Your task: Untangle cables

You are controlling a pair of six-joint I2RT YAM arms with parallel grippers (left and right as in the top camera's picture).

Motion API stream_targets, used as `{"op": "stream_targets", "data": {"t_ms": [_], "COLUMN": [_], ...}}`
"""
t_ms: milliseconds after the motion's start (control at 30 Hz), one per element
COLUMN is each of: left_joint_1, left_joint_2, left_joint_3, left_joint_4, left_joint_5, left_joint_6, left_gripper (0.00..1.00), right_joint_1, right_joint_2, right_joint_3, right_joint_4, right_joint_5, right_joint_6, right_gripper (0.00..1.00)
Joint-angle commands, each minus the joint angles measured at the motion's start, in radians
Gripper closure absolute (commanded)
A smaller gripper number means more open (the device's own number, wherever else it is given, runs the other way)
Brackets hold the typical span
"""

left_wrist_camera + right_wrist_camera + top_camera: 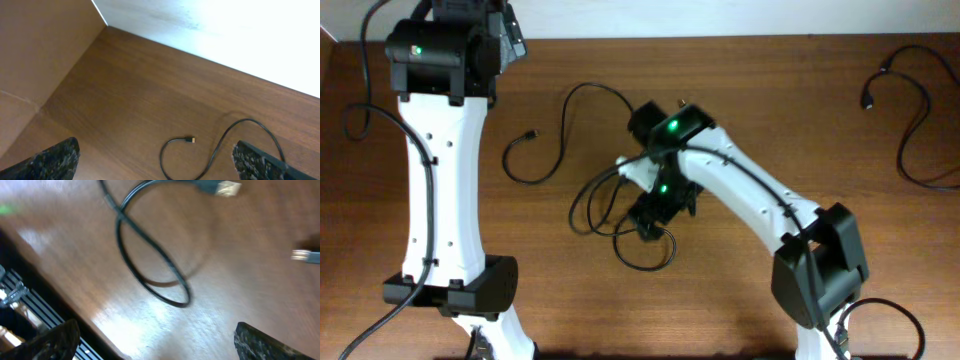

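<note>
Done: one black cable lies alone at far right of counter, well apart from the rest.
Left to do: cable tangle at centre, loops overlapping; plug end trailing out leftward.
Right claw: spread over tangle, pinching nothing.
Left claw: spread, empty, near far edge.
Progress: early to midway, judging by loops.
</note>
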Motion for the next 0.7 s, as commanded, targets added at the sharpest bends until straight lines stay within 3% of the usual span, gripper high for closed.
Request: {"op": "stream_targets", "data": {"t_ms": [0, 167, 300, 433, 567, 667], "left_joint_1": [0.031, 0.031, 0.031, 0.031, 0.031, 0.031], "left_joint_2": [-0.026, -0.026, -0.026, -0.026, -0.026, -0.026], "left_joint_3": [0.003, 0.003, 0.003, 0.003, 0.003, 0.003], "left_joint_4": [-0.008, -0.058, -0.085, -0.087, -0.086, -0.087], "left_joint_5": [0.004, 0.004, 0.004, 0.005, 0.005, 0.005], "left_joint_6": [0.015, 0.015, 0.015, 0.015, 0.015, 0.015], "left_gripper": [0.01, 0.01, 0.01, 0.01, 0.01, 0.01], "right_joint_1": [0.097, 0.194, 0.192, 0.154, 0.155, 0.155], "right_joint_2": [-0.012, -0.012, -0.012, -0.013, -0.018, -0.012], "right_joint_3": [-0.045, -0.154, -0.301, -0.285, -0.060, -0.048], "right_joint_4": [0.050, 0.296, 0.352, 0.353, 0.153, 0.288], "right_joint_5": [-0.013, -0.003, 0.005, 0.070, 0.069, 0.069], "right_joint_6": [-0.011, -0.103, -0.430, -0.426, -0.426, -0.430], "right_gripper": [0.02, 0.01, 0.01, 0.01, 0.00, 0.00]}}
